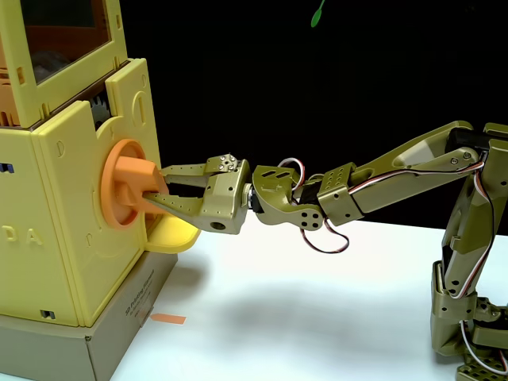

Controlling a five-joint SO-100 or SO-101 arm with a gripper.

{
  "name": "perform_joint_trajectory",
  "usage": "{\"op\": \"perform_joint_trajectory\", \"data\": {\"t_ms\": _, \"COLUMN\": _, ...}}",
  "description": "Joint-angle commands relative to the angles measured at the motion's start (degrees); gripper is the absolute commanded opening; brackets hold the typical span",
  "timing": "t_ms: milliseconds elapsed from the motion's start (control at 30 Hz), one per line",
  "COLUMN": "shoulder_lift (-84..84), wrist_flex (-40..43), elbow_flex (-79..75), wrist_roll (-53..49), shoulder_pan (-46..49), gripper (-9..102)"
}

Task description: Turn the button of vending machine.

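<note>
At the button (127,184), arm's jaws apparently grip its bar.

White table (317,317); orange tape strip (167,319); black backdrop (278,79).

White table (317,317) with grey cardboard base (119,337), small orange tape strip (167,319), olive arm's foot (472,349).

arm: olive-green, base at right of the fixed view, reaching left | forearm: slopes down toward wrist | wrist: roughly level | gripper (151,186): fingers (176,205) one above the other, closed on the button's (127,184) bar
</note>
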Motion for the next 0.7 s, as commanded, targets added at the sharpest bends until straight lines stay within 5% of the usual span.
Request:
{"op": "perform_joint_trajectory", "data": {"t_ms": 0, "shoulder_lift": 4.48, "wrist_flex": 0.18, "elbow_flex": 0.09, "wrist_roll": 16.61, "shoulder_pan": 1.41, "gripper": -1}}
{"op": "perform_joint_trajectory", "data": {"t_ms": 467, "shoulder_lift": 4.83, "wrist_flex": 0.09, "elbow_flex": 1.23, "wrist_roll": 14.94, "shoulder_pan": 0.18, "gripper": 8}}
{"op": "perform_joint_trajectory", "data": {"t_ms": 667, "shoulder_lift": 5.27, "wrist_flex": -2.29, "elbow_flex": 3.52, "wrist_roll": 18.54, "shoulder_pan": -1.76, "gripper": 28}}
